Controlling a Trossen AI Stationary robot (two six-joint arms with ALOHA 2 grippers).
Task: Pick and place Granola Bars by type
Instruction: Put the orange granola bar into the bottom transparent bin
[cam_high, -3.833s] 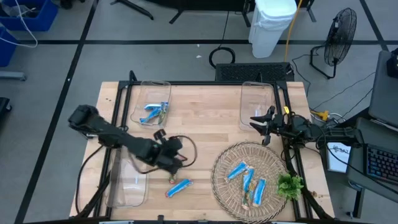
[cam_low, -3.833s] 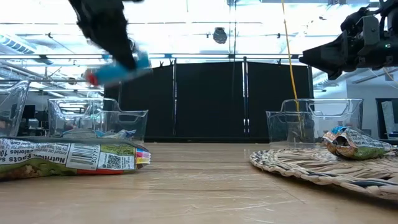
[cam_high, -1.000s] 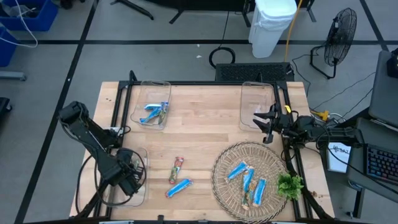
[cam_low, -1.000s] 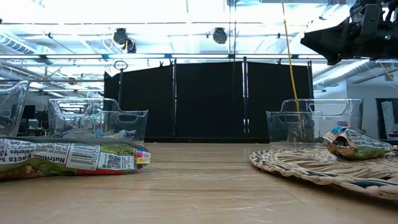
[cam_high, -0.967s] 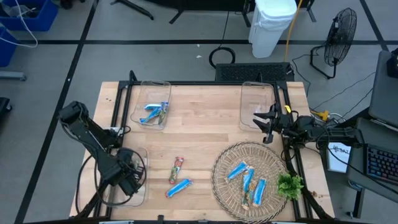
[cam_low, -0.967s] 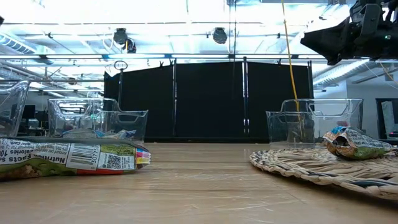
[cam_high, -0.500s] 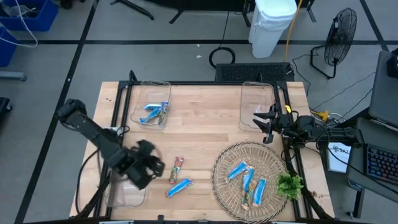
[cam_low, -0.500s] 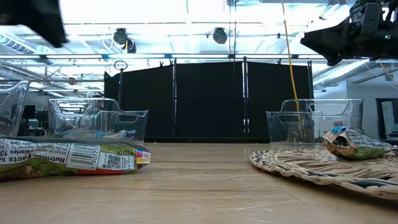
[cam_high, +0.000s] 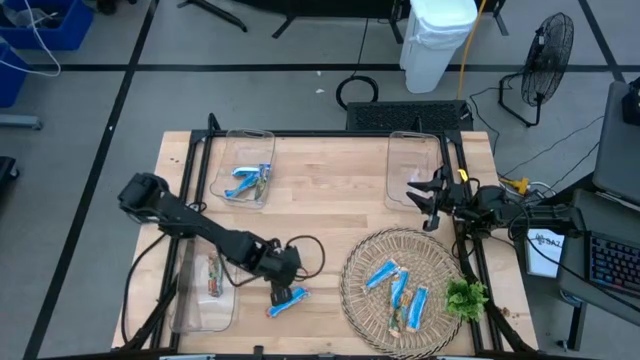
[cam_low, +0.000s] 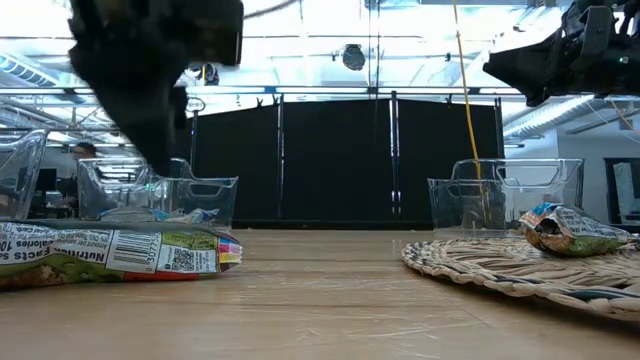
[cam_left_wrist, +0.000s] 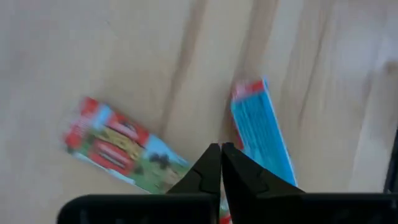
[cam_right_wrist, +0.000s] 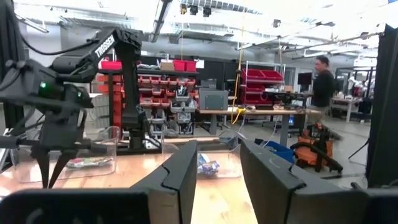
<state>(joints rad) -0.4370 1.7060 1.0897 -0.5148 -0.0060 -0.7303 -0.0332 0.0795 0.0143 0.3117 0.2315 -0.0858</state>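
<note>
I have the left gripper (cam_high: 283, 277) hanging over the bare wood just beside the woven tray's (cam_high: 352, 290) rim, on the side away from the right arm. Its fingers (cam_left_wrist: 210, 169) are pressed together with nothing between them. Right below sit two loose bars. The blue bar (cam_high: 288, 300) lies with its long axis slanting up toward the tray. From overhead the arm hides most of the second one; my left wrist camera shows it clearly as a multicoloured bar (cam_left_wrist: 124, 151), angled away from the blue bar so the two spread into a V. On the tray, three blue bars (cam_high: 399, 290) lie at differing angles. Beyond the tray's far edge, the right gripper (cam_high: 428, 199) waits by the clear bin (cam_high: 412, 170), fingers apart and empty. Only the low camera reads the label on the multicoloured wrapper (cam_low: 120, 255) lying flat, long axis across the table.
</note>
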